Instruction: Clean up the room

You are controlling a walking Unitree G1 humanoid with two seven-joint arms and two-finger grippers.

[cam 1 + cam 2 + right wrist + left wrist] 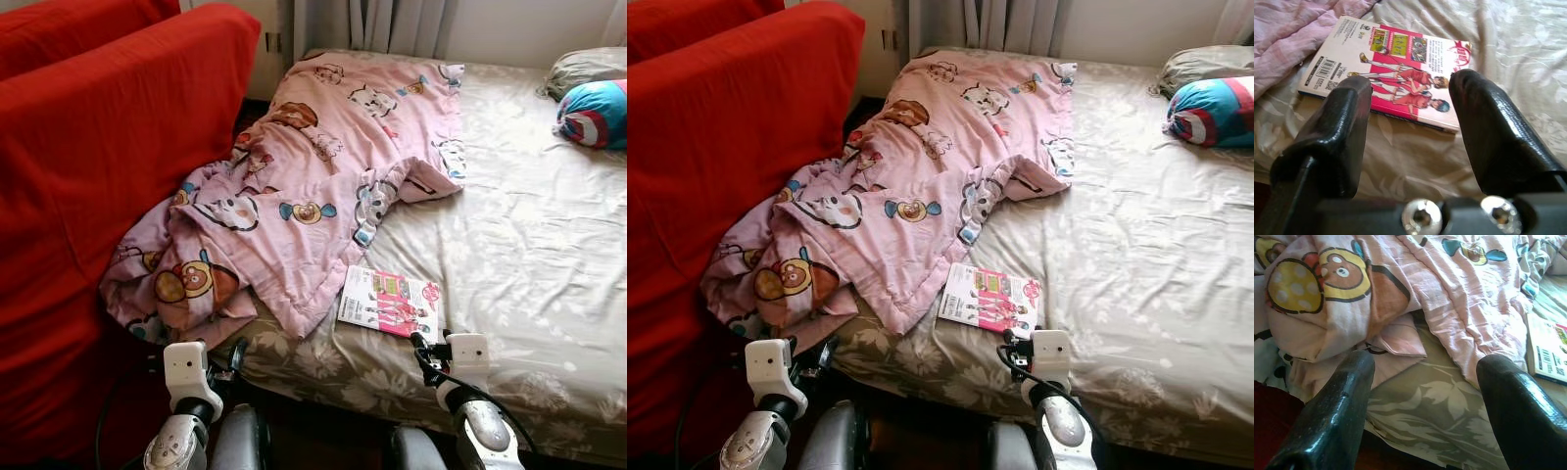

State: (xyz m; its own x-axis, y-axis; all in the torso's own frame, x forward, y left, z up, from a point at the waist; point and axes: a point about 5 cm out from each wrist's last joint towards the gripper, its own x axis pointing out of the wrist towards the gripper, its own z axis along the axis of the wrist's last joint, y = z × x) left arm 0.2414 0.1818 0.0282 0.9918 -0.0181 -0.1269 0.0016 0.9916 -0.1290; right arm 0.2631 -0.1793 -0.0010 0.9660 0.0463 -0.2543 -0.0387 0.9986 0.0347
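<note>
Looking down from the head, you see a bed [549, 245] in a floral grey-green sheet, with a red sofa [88, 166] pushed against its left edge. A pink cartoon blanket [313, 176] lies crumpled along that left edge, running from the bed's far end down to the near-left corner, where it bunches up and hangs partly over the side against the sofa. A book [390, 302] with a pink and white cover lies flat on the sheet near the bed's near edge, its left side touching the blanket's hem. At the far-right corner sit a blue, red and white cushion [594, 113] and a grey-green pillow [586, 67] behind it.

Your right gripper [1410, 107] hovers just short of the book, fingers [1488, 132] spread apart with nothing between them, aimed at the book's near edge. Your left gripper [1422, 396] hangs at the near-left corner of the bed, fingers [1337, 416] also spread and empty, pointing at the bunched blanket and the sheet below it.
</note>
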